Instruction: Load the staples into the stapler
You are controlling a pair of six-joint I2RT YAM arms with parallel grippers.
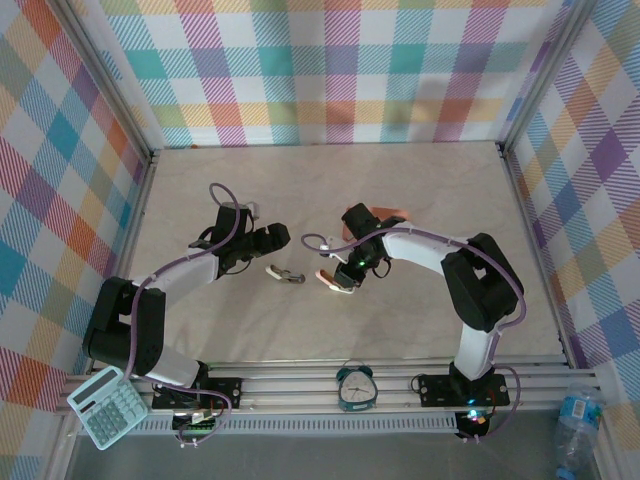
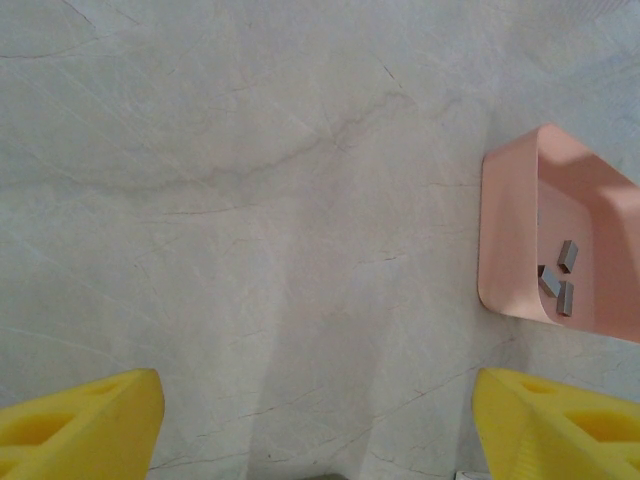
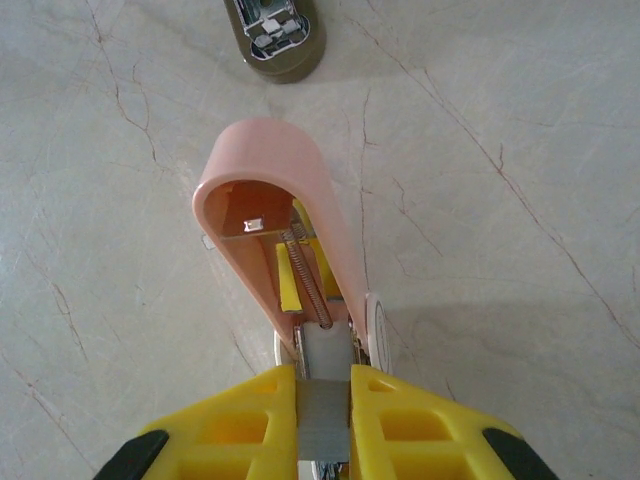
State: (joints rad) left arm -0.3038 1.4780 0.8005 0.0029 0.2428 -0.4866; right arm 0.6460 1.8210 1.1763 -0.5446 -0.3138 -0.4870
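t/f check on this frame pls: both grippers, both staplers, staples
1. The right gripper is shut on a staple strip. True.
2. The pink stapler is closed. False: its top is swung open and the spring shows.
3. The staples lie loose on the table. False: three strips lie in the pink tray.
4. The left gripper is shut on a staple strip. False: it is open with nothing between its fingers.
5. An olive stapler lies on the table beyond the pink one. True.
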